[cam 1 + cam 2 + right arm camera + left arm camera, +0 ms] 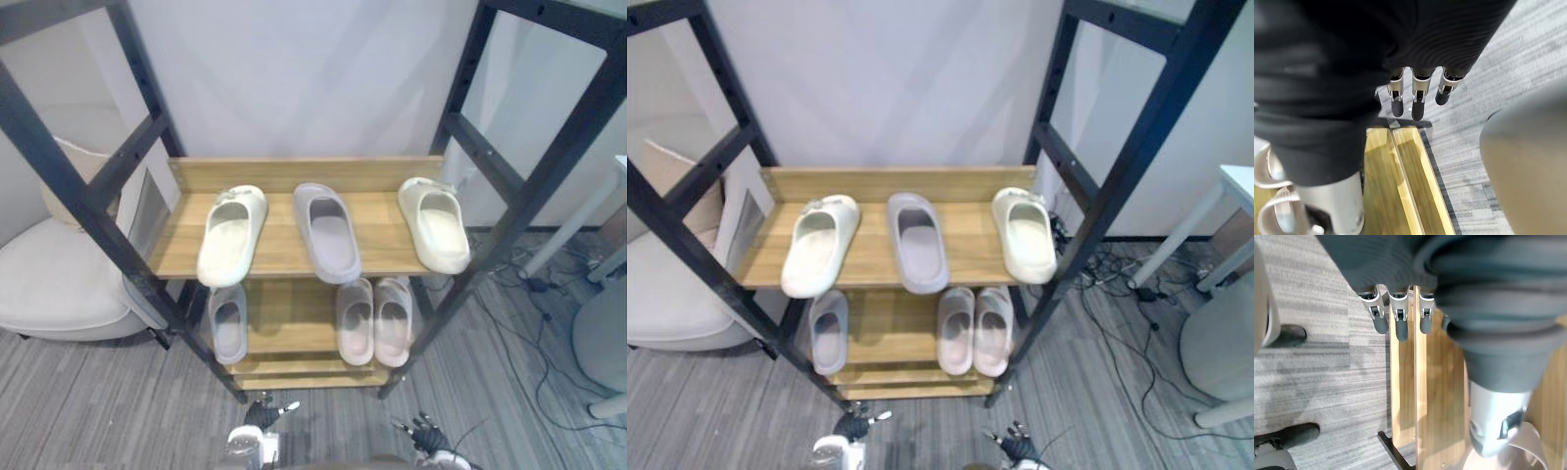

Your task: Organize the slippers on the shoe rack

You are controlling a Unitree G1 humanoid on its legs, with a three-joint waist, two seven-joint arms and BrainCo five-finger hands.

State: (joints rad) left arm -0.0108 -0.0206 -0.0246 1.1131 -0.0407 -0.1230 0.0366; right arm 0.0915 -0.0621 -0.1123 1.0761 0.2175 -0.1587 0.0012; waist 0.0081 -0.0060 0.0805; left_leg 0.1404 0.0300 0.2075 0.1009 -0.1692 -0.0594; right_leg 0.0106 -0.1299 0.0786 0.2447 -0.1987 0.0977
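The shoe rack (304,176) has a black metal frame and wooden shelves. On its upper shelf lie a cream slipper (232,235) at the left, a lilac slipper (327,232) in the middle and a second cream slipper (435,224) at the right. The lower shelf holds a single lilac slipper (228,323) at the left and a pale pink pair (374,320) side by side at the right. My left hand (257,426) and right hand (424,433) hang low in front of the rack's base. Both are open with straight fingers (1400,323) (1418,100) and hold nothing.
A beige cushioned chair (59,284) stands just left of the rack. At the right are a white table leg (578,230), a round grey seat (602,343) and loose cables (529,313) on the grey carpet.
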